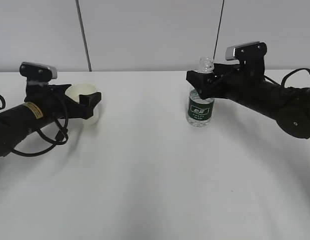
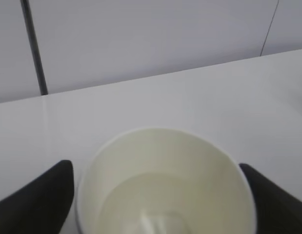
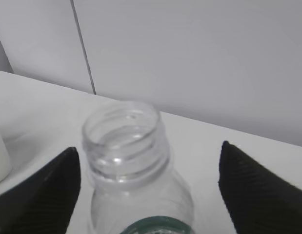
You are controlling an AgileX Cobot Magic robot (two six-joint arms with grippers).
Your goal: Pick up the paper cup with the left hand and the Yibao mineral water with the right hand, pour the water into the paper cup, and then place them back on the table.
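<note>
The white paper cup stands on the white table at the left. My left gripper is open, with a finger on each side of the cup, close to its wall. In the left wrist view the cup fills the space between the black fingers, and its cream inside shows. The Yibao mineral water stands upright right of centre, capless. My right gripper is open around its neck and shoulder. In the right wrist view the bottle sits between the fingertips with gaps on both sides.
A grey panelled wall runs behind the table's far edge. Black cables loop beside the left arm. The right arm's body lies over the table's right side.
</note>
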